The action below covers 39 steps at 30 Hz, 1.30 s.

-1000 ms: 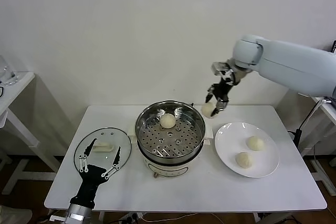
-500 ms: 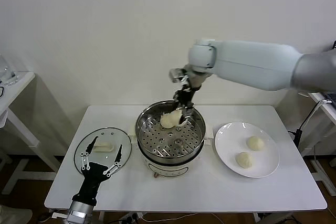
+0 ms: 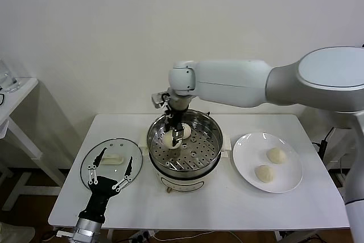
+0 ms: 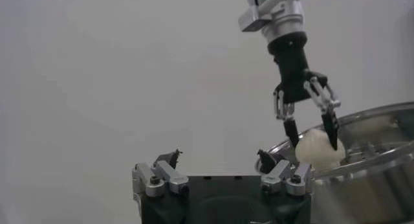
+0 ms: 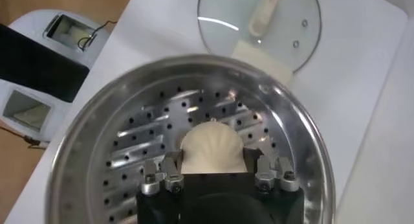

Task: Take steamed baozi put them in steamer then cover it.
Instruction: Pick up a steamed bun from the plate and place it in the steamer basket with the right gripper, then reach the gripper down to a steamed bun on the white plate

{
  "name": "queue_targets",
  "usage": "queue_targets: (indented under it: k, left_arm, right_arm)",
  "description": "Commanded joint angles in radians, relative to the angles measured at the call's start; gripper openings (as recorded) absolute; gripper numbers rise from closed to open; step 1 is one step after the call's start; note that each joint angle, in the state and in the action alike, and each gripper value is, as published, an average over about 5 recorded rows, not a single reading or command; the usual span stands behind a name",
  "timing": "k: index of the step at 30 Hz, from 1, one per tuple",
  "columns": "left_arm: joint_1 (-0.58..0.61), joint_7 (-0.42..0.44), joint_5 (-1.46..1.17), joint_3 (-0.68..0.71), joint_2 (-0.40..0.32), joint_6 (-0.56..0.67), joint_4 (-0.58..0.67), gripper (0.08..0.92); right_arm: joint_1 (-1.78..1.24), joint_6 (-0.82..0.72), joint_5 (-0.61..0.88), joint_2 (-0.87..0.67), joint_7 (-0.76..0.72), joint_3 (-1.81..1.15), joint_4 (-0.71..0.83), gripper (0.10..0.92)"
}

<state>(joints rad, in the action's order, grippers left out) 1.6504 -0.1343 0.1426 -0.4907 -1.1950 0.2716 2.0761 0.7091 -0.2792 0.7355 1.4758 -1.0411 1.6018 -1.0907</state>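
Observation:
My right gripper point(image 3: 173, 137) is down inside the steamer point(image 3: 199, 155), shut on a cream baozi point(image 3: 169, 140) over the perforated tray's left part. The right wrist view shows that baozi point(image 5: 212, 144) between my fingers point(image 5: 169, 170), low over the tray point(image 5: 123, 147). A second baozi point(image 3: 184, 131) lies on the tray just behind. Two more baozi point(image 3: 276, 155) point(image 3: 263, 173) lie on the white plate point(image 3: 245, 151). The glass cover point(image 3: 111, 162) lies flat on the table left of the steamer. My left gripper point(image 3: 107, 181) is open at the cover's near edge.
The steamer stands mid-table on its white base point(image 3: 182, 185), with the plate to its right. In the left wrist view my open left gripper point(image 4: 217, 160) faces the right gripper point(image 4: 310, 129) and the steamer rim point(image 4: 381, 115). A white side table point(image 3: 11, 98) stands at far left.
My right arm has swung left with the baozi, from beside the steamer's right rim to over its left part, and lowered it inside. The left arm has not moved.

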Motion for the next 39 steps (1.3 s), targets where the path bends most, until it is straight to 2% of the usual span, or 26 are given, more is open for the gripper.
queue_targets:
  k: [1,11,18,22,27,32,39]
  left_arm:
    - [-0.001,-0.001,0.0,-0.002,0.003,0.004,-0.006,0.823]
    - [-0.006,-0.002,-0.001,-0.001,0.006,0.006,-0.015,0.823]
    - [-0.008,-0.002,-0.002,-0.002,0.008,0.007,-0.018,0.823]
    - [-0.004,-0.002,-0.001,-0.004,0.007,0.006,-0.016,0.823]
    - [0.006,-0.002,0.001,-0.013,0.003,0.003,-0.003,0.823]
    - [0.012,-0.001,0.005,-0.018,0.0,0.002,0.0,0.823]
    - [0.013,0.0,0.01,-0.017,0.006,0.009,-0.005,0.823]
  right_arm:
    - [-0.03,-0.009,-0.003,0.068,0.017,0.008,0.044,0.653]
    - [-0.069,-0.003,-0.029,0.085,-0.003,0.001,0.071,0.664]
    - [-0.075,0.008,-0.042,0.074,-0.011,-0.004,0.061,0.798]
    - [-0.045,0.012,-0.056,0.028,-0.016,-0.025,0.012,0.821]
    - [0.024,0.034,-0.129,-0.126,-0.045,-0.081,-0.113,0.823]
    - [0.073,0.08,-0.206,-0.388,-0.089,-0.157,-0.248,0.823]
    - [0.119,0.163,-0.318,-0.694,-0.204,-0.143,-0.279,0.823]
